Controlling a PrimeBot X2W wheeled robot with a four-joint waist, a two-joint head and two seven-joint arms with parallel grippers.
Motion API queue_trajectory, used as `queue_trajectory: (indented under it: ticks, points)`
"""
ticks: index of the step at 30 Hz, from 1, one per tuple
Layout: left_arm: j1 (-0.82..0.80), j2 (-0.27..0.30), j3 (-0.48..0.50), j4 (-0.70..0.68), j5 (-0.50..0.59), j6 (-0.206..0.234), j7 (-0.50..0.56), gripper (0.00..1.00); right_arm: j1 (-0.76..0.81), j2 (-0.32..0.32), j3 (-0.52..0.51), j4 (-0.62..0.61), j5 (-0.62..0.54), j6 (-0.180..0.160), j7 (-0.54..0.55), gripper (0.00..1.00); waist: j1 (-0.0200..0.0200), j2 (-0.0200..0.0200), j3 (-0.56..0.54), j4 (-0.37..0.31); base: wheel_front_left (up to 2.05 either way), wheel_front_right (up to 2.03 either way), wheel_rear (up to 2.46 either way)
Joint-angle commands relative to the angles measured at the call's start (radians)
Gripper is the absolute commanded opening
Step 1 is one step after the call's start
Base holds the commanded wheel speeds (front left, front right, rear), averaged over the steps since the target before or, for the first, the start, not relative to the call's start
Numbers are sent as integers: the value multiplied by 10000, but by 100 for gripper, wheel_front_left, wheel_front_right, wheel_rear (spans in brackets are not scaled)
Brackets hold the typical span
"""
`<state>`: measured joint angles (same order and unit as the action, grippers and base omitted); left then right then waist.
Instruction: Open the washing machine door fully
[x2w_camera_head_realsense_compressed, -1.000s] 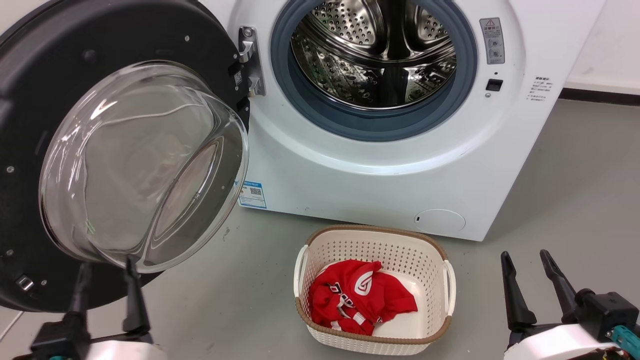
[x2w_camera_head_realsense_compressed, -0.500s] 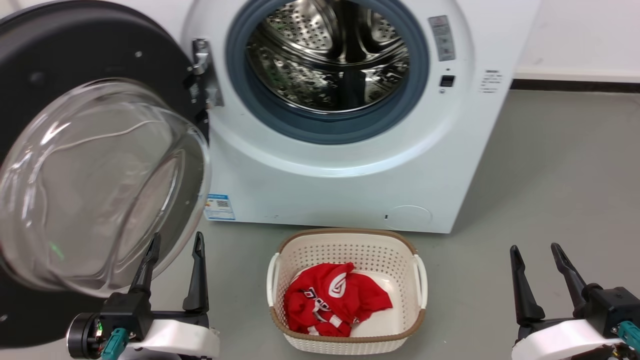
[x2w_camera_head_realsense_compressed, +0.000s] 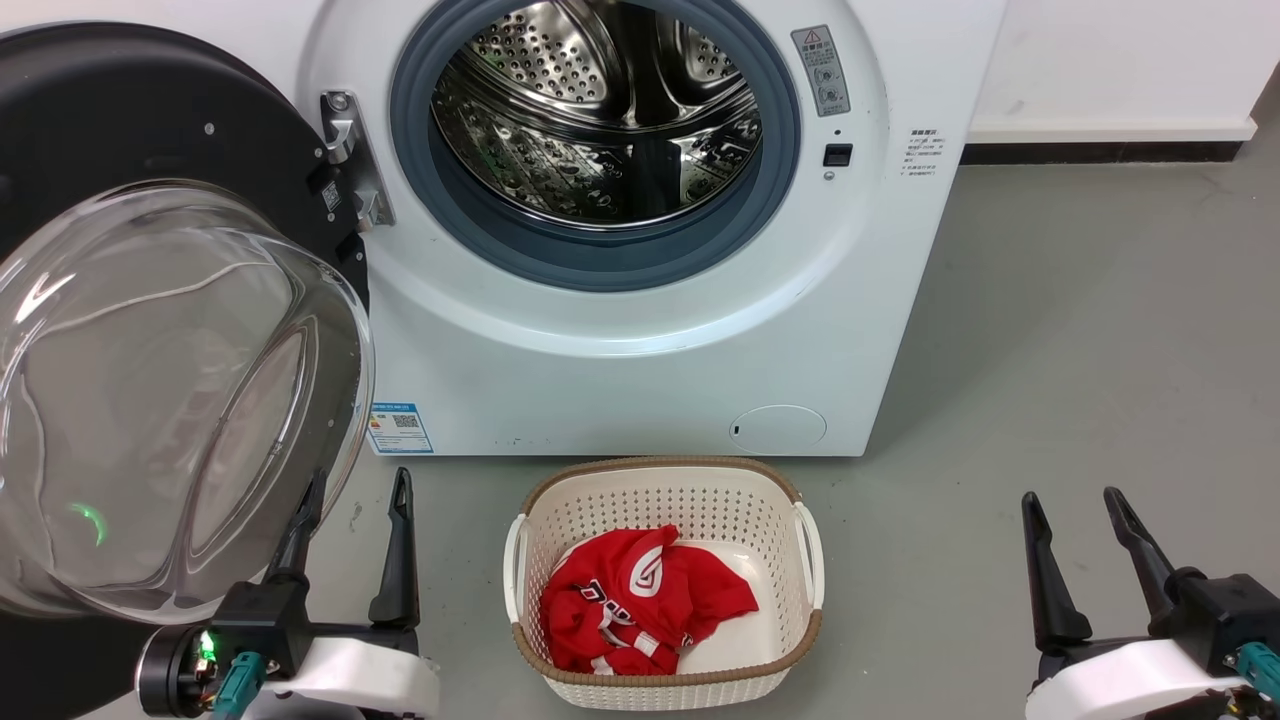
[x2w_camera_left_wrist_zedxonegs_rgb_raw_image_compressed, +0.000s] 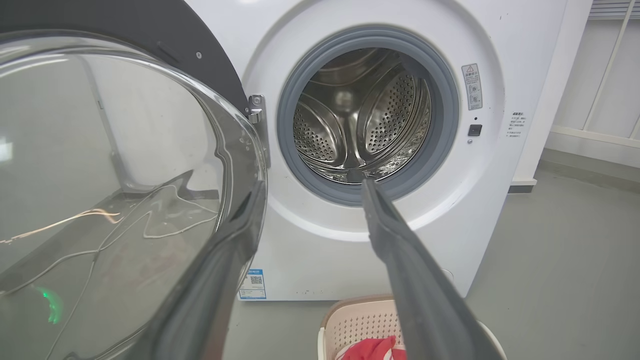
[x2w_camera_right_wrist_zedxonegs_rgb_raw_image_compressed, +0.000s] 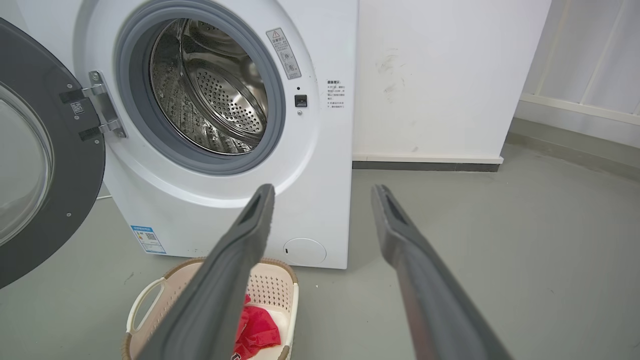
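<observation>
Two spread, empty — left claw (x2w_camera_head_realsense_compressed: 358, 480), right claw (x2w_camera_head_realsense_compressed: 1070, 495) — washing machine door (x2w_camera_head_realsense_compressed: 170, 380) open leftward, bulging toward camera.

washing machine (x2w_camera_head_realsense_compressed: 640, 360): grey sticker (x2w_camera_head_realsense_compressed: 824, 70) with warning triangle, top of frame; blue label (x2w_camera_head_realsense_compressed: 398, 428) with qr code, left of centre; all lettering too small to read.

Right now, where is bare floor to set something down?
Grey floor right of the basket, between the washing machine and the right gripper, is bare. Crowded at left: the washing machine door bulges beside the left gripper.
</observation>
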<state>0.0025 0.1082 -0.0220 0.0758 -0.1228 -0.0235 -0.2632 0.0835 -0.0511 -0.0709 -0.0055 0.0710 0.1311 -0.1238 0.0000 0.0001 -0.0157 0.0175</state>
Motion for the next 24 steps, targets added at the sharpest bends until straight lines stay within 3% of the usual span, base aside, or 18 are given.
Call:
queue_trajectory:
  ticks: [1,12,13,17,24]
  points:
    - [39,-45,29,31,48,-20,-21,100,-43,19,2,10,27,-7,-65,100,0,-1,3,3,0,0,0]
    - [-84,-94,102,147,160,-90,-21,100,-127,19,36,120,89,-7,-99,100,0,-1,16,38,0,0,0]
    - [-3,-79,72,131,123,-93,0,0,-12,0,24,105,78,0,-76,0,0,-1,16,38,0,0,0]
    - [199,-143,37,502,81,-96,54,0,108,4,33,465,130,0,-56,0,0,-1,16,38,0,0,0]
    - [-2,-184,240,687,-1348,-192,483,0,-95,-7,6,654,1631,0,165,0,0,-1,25,27,0,0,0]
